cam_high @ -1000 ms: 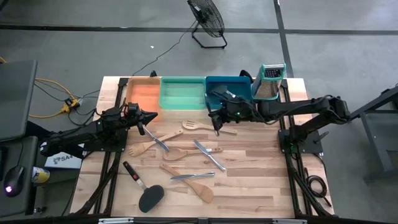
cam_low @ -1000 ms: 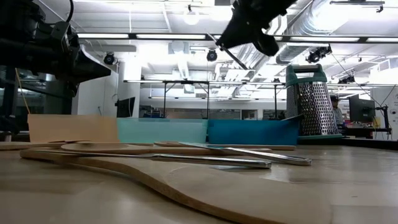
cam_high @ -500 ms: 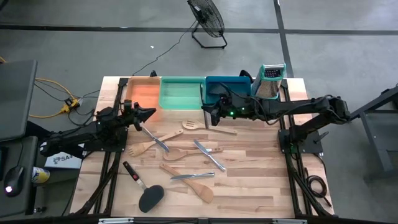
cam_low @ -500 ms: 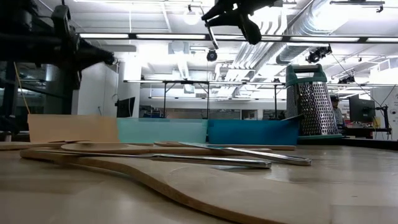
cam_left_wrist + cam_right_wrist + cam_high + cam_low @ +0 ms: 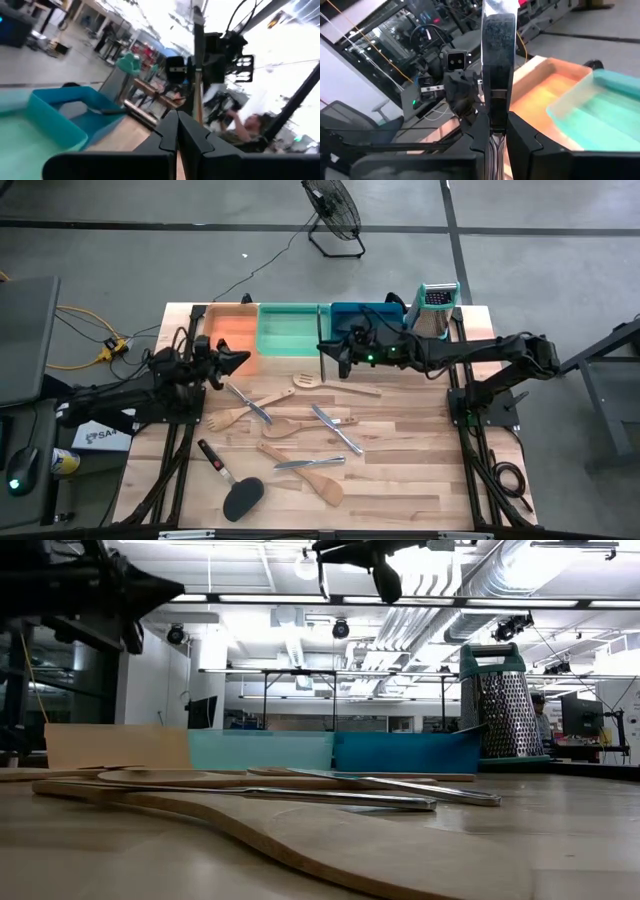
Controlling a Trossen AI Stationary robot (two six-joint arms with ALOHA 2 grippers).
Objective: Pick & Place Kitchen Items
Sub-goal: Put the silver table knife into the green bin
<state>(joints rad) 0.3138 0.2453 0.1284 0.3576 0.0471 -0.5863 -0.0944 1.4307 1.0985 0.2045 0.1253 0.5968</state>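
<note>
My right gripper [image 5: 326,349] hangs over the table's far middle, near the green tray [image 5: 292,330], shut on a slim silver piece of cutlery [image 5: 321,330]. My left gripper [image 5: 243,359] is shut on nothing, raised in front of the orange tray [image 5: 228,332]. The other kitchen items lie flat on the table: a wooden fork [image 5: 228,418], wooden spatulas [image 5: 312,479], metal cutlery [image 5: 336,429] and a black turner [image 5: 241,498]. My right gripper pinches the silver cutlery partway along its length [image 5: 497,117] between its two fingers. The fingers come about level from the table's right and lie across it. The piece is lifted clear of the table and stands roughly upright.
A blue tray [image 5: 368,318] stands right of the green one, with a steel box grater [image 5: 435,310] at the far right corner. The near right part of the table [image 5: 420,480] holds nothing.
My right gripper has tipped from slanting down to about level and has gone up and toward the table's far left, swinging the cutlery up with it. My left gripper has risen and tipped its fingers upward, staying shut.
</note>
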